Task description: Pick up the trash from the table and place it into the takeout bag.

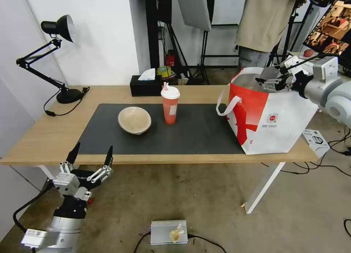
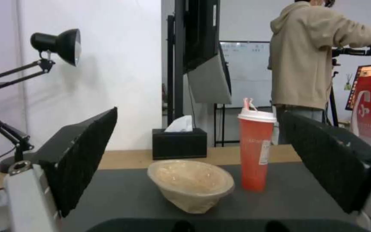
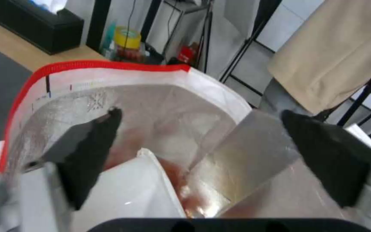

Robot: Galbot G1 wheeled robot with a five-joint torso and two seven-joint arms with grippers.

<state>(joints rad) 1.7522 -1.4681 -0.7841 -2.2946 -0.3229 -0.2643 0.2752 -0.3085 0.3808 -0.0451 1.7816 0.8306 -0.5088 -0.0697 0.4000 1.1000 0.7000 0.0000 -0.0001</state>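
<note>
Table: the long light-wood tabletop (image 1: 109, 95) with white legs runs across the middle of the head view, a large dark grey mat (image 1: 197, 130) laid along it.
Bag: the big white-and-red insulated takeout bag (image 1: 270, 125) stands at the table's right end, mouth open, silver foil lining showing.
Right gripper: there it is in the upper right of the head view, the right gripper (image 1: 272, 81) hanging over the bag's mouth, fingers spread, nothing between them.
White bowl: the white round bowl (image 3: 125, 193) lies inside the bag, red scraps beside it on the foil.
Left gripper: low in the lower left, below the table's front edge, the left gripper (image 1: 91, 156) is wide apart and empty.
Red cup: the tall red cup with white lid (image 1: 170, 106) stands upright at mat centre.
Beige bowl: the shallow beige bowl (image 1: 134, 119) sits just left of the cup, apart from it.
</note>
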